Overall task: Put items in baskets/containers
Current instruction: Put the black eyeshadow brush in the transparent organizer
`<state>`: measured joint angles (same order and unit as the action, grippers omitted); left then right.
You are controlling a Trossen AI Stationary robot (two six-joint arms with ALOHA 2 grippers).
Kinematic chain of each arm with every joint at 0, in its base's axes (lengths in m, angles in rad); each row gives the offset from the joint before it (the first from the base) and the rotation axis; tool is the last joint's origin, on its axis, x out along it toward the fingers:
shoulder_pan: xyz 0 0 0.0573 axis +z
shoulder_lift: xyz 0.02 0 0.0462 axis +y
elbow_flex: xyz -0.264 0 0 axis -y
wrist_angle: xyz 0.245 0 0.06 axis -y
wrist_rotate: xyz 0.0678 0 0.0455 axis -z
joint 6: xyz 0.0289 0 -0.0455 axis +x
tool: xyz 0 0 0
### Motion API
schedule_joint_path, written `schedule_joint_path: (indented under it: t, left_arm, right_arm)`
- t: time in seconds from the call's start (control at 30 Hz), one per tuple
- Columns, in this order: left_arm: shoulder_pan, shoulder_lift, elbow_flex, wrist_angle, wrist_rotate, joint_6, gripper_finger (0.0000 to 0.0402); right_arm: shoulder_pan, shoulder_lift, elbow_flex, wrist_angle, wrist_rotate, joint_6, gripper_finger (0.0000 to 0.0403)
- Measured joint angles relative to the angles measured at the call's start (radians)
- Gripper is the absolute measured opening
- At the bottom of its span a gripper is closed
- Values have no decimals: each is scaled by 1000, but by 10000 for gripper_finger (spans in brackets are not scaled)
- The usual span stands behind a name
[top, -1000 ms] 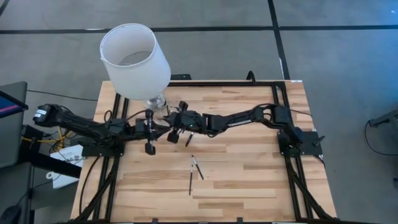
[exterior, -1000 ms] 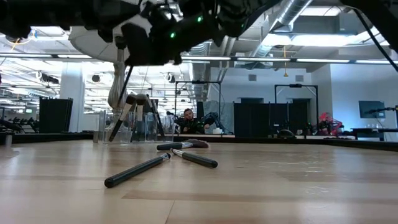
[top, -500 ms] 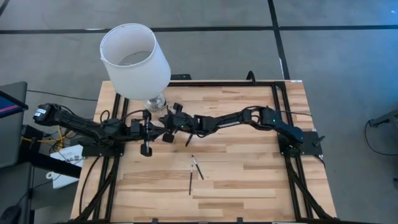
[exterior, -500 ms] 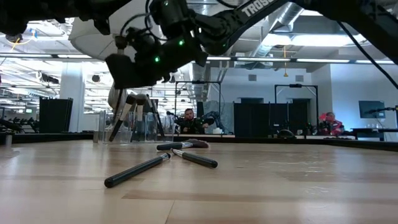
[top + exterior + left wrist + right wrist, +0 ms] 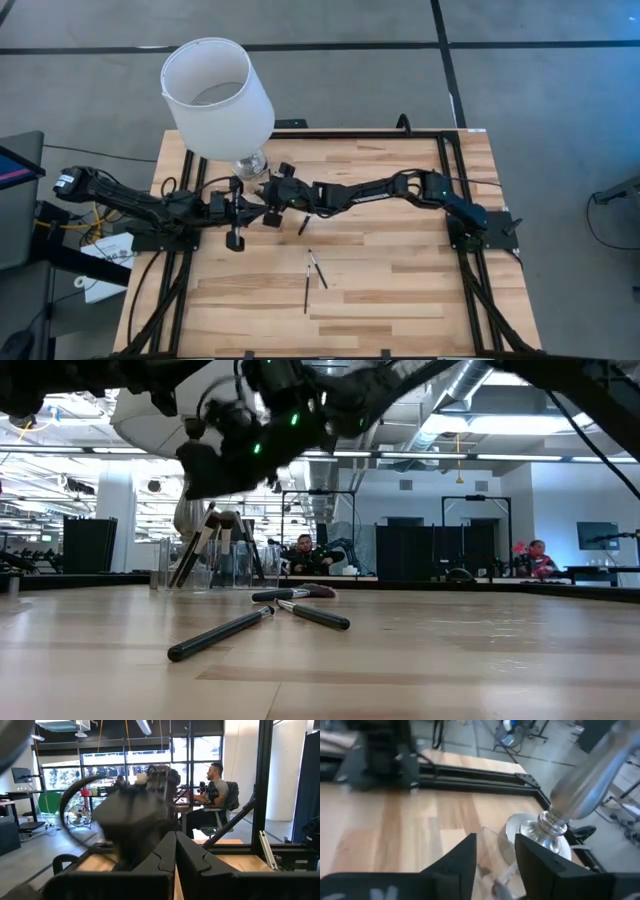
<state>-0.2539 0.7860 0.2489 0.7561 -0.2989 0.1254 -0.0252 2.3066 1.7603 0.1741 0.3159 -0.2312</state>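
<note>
1. The right tool (image 5: 270, 190) reaches across the desk (image 5: 400, 290) to just beside the lamp's silver base (image 5: 540, 832), its fingers (image 5: 462, 857) spread with nothing between them.
2. The clear cup (image 5: 205, 565) stands near that base, with several brushes (image 5: 195, 545) leaning in it, bristles up.
3. Three more brushes lie loose mid-desk: one long one (image 5: 225, 633) nearest the front, a shorter one (image 5: 315, 617) touching it at the tip, and another (image 5: 295, 593) behind.
4. The left tool (image 5: 236, 210) waits close beside the right one, its fingers (image 5: 167, 855) pressed together.
5. The white lampshade (image 5: 215, 95) hangs over the desk's far left corner.
</note>
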Motion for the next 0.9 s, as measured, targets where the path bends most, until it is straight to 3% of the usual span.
schedule_joint_path:
  t: [0.13, 0.3, 0.37, 0.47, 0.63, 0.8, 0.9]
  left_arm:
    - [0, 0, 0, -14, 3, -2, 6]
    - [1, 1, 0, -27, -2, 1, 6]
    - [0, 0, 0, -23, 0, -2, 6]
    - [0, 0, 0, -24, 0, -2, 6]
    - [0, 0, 0, -24, 0, -2, 6]
    - [0, 0, 0, -24, 0, -1, 6]
    - [2, 0, 0, -23, 0, -1, 6]
  right_arm:
    - [46, -132, 1, -254, 34, -32, 144]
    - [125, -367, 1, -610, 221, 24, 152]
    - [160, -460, 3, -729, 261, 96, 150]
    - [213, -543, 4, -910, 242, 343, 146]
    - [334, -508, -56, -1177, 291, 777, 139]
    - [455, -352, -131, -1113, 311, 988, 136]
    - [484, -266, -131, -1059, 237, 1061, 136]
